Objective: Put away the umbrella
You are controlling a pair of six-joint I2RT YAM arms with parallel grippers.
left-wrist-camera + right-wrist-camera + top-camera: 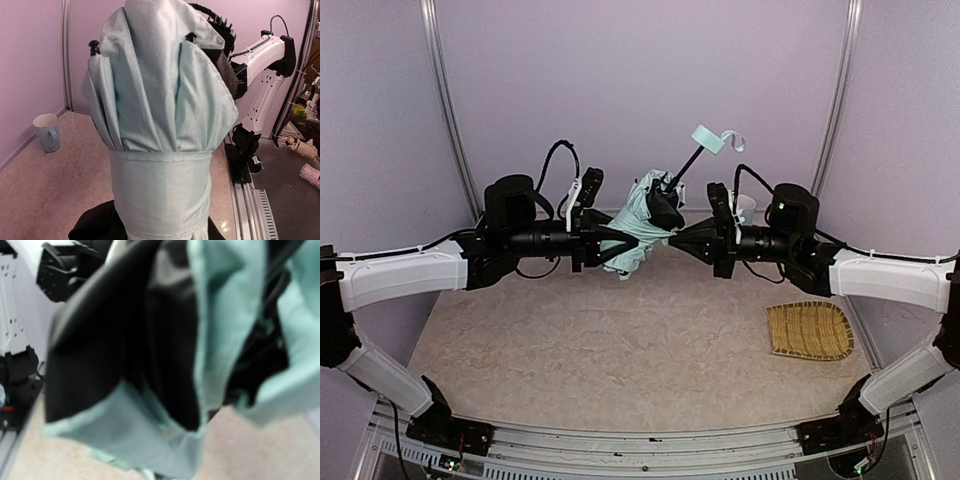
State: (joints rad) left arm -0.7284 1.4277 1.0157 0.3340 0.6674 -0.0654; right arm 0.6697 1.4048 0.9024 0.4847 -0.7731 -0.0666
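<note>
Top external view: the umbrella (638, 225) hangs above the worktop (620, 350) at 12 o'clock, its handle (708, 139) angled toward 1 o'clock. The left hand (605, 240) clasps the bundled canopy (160, 125); the right hand (682, 236), pressed together, pinches the pale green fabric edge. The light, soft, slippery fabric will likely sag; the stiff shaft (685, 165) offers a surer hold.

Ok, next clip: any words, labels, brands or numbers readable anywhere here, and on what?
None readable in any view.
The umbrella, the mug and the woven mat are plain.
The arm housings show no legible marking.
The clutter at the far right of the left wrist view is too small to tell.
</note>
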